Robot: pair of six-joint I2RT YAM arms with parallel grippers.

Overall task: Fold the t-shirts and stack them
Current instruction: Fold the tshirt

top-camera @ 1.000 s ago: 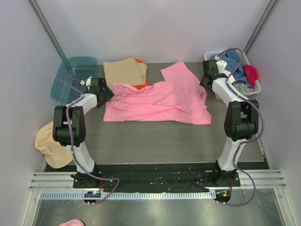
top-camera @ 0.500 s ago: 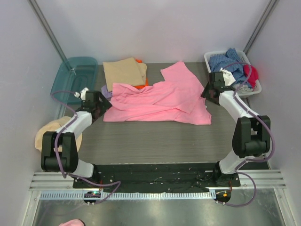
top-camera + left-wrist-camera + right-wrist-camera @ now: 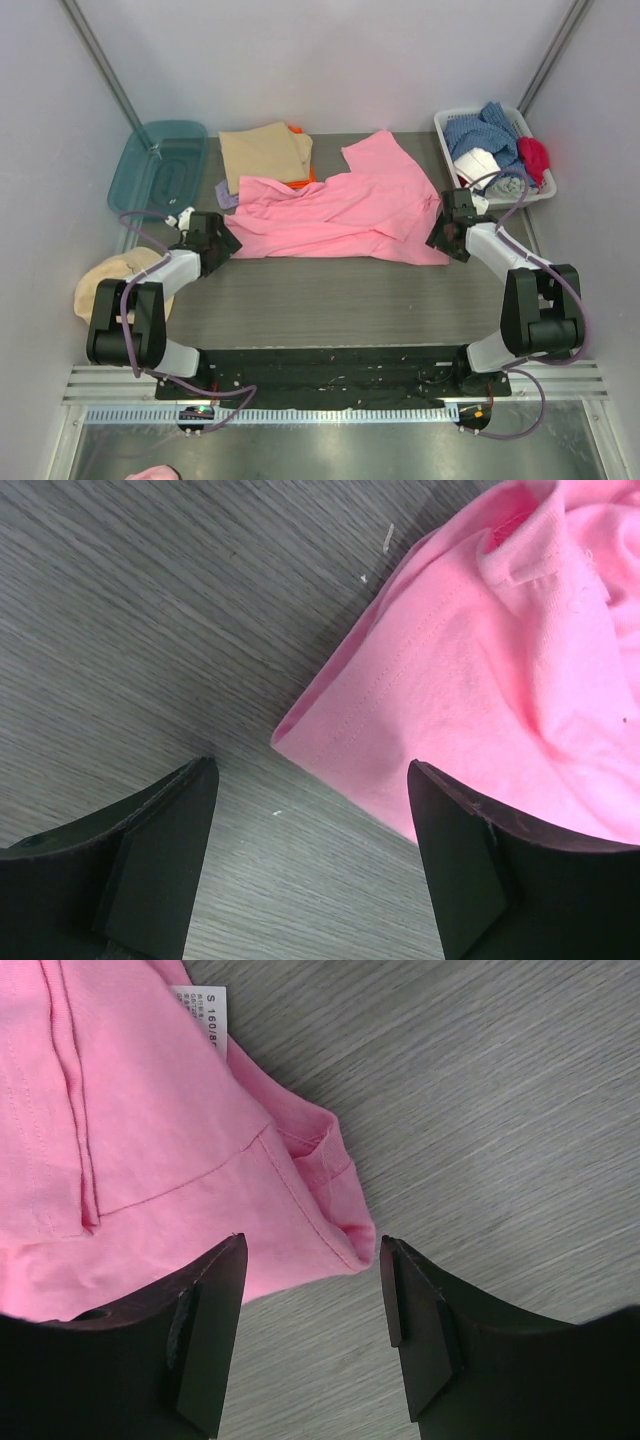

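The pink shirt point(image 3: 340, 205) lies spread and rumpled across the middle of the tabletop point(image 3: 330, 300), one sleeve thrown toward the back, not yet folded. Behind it on the left sits a folded tan shirt point(image 3: 265, 152) on top of an orange one point(image 3: 297, 128), with a scrap of lilac cloth point(image 3: 228, 196) peeking out just beside the pink edge. The left jaws stand apart and empty, low over the wood, with the shirt's near left corner lying just ahead between them. The right jaws are apart too, holding nothing, and the near right corner sits between them the same way. The cloth looks thin, light and floppy. I'd say it will sag and drag rather than keep any shape, so a lift by one point would bunch it. The stitched hem at those two corners looks the sensible place to pinch, both sides together, keeping the edge taut.
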